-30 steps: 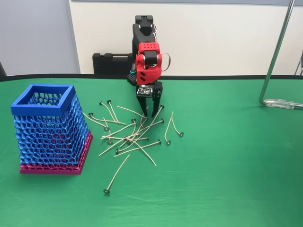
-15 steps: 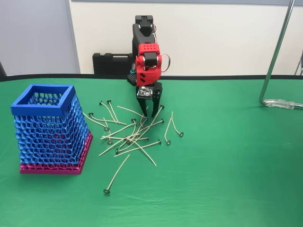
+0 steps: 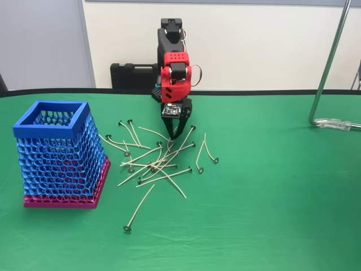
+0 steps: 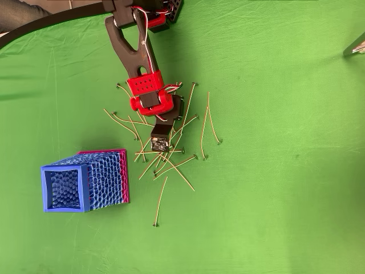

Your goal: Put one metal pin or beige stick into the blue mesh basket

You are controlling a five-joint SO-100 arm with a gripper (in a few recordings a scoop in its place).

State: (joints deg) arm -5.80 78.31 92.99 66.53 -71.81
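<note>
The red and black arm [image 3: 172,62] stands at the back of the green table [image 3: 271,186], its gripper [image 3: 173,135] pointing down with the two black fingers drawn together at the tips, right at the far edge of a loose heap of pins [image 3: 158,161]. I can't tell whether a pin is caught between them. The basket [image 3: 59,152] sits upright well to the left, apart from the heap, and a black case [image 3: 132,76] lies behind the arm against the wall.

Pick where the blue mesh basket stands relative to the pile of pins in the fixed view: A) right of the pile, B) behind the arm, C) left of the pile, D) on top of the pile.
C: the blue mesh basket stands upright on the green cloth, left of the pile of pins and apart from it.
</note>
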